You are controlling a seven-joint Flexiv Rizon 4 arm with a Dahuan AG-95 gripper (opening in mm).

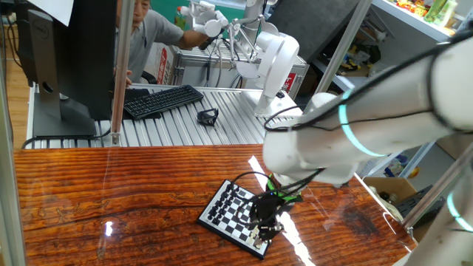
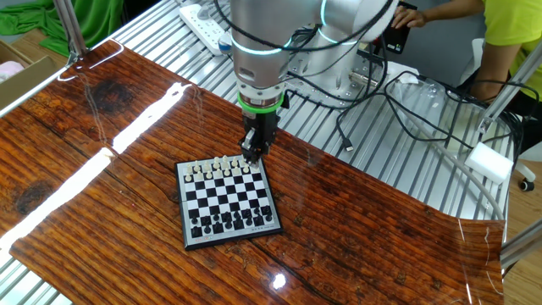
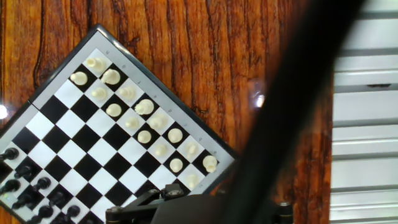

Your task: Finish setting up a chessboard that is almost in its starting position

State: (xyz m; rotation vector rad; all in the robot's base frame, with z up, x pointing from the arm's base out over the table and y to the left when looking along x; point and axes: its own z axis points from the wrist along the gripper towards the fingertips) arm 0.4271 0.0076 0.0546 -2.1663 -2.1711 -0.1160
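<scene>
Hand parked over the cream end of the board, looks close to done

Hand (image 2: pixel 253 152) points down above the far-right corner of the board (image 2: pixel 227 203), which sits mid-worktop (image 2: pixel 102 212); can't tell if it's pinching anything. Cream pieces (image 3: pixel 140 121) and black pieces (image 2: pixel 229 223) mostly fill their rows, so I'd guess one piece left at most.

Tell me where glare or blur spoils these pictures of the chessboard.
One fixed view: glare streaks the wooden table beside the chessboard; the near arm is blurred. Other fixed view: bright reflection bands cross the table, chessboard stays sharp. Hand view: a dark, out-of-focus cable blocks the right side.
</scene>
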